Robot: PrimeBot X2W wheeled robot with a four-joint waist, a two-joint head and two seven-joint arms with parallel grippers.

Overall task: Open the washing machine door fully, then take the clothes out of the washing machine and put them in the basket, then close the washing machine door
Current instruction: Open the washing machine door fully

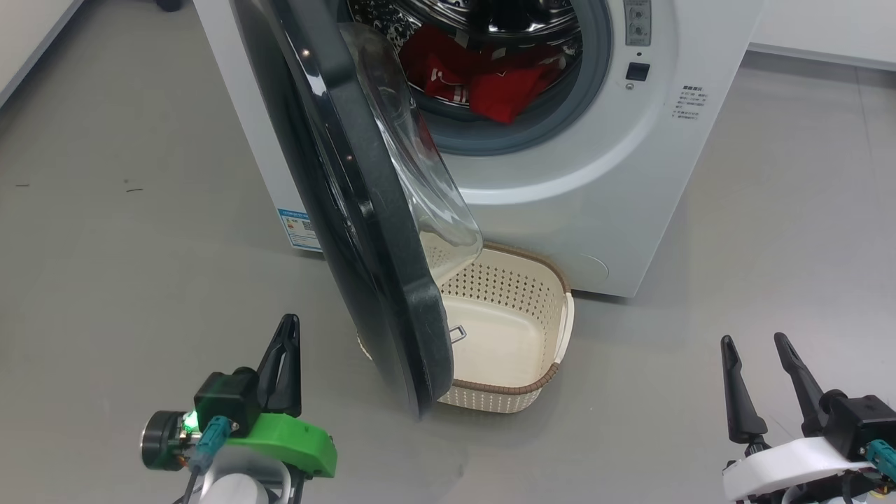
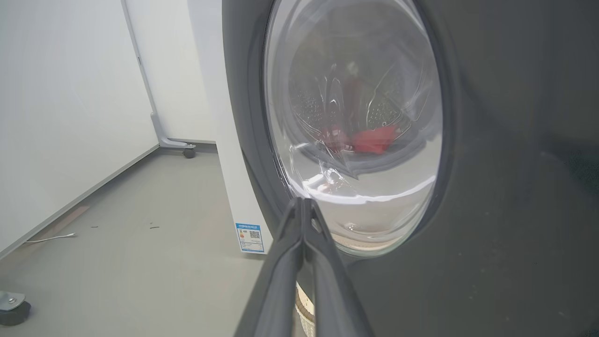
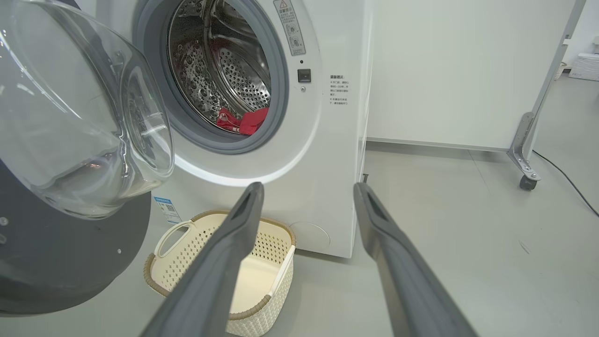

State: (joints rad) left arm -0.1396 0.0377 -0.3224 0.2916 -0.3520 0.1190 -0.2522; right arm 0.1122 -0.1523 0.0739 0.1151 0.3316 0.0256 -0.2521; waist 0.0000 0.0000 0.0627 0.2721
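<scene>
Red clothes (image 1: 490, 77) lie in the washing machine (image 1: 616, 175) — the basket (image 1: 553, 280) holds none. I judge the door (image 1: 350, 210) only partway open; my left tool (image 1: 288, 320) is closed empty, right tool (image 1: 752, 338) spread.

No word or number here is sharp enough for me to read. On the washing machine (image 1: 630, 210), at two o'clock from the drum mouth (image 3: 220, 70), a grey sticker (image 3: 290, 25) carries a warning triangle and small round pictograms. At three o'clock sits a block of small dark print (image 3: 338, 89), a heading over several lines, too fine to decipher. At eight o'clock, on the machine's lower corner, a blue label (image 1: 301, 227) bears a QR code (image 2: 254, 234).
</scene>
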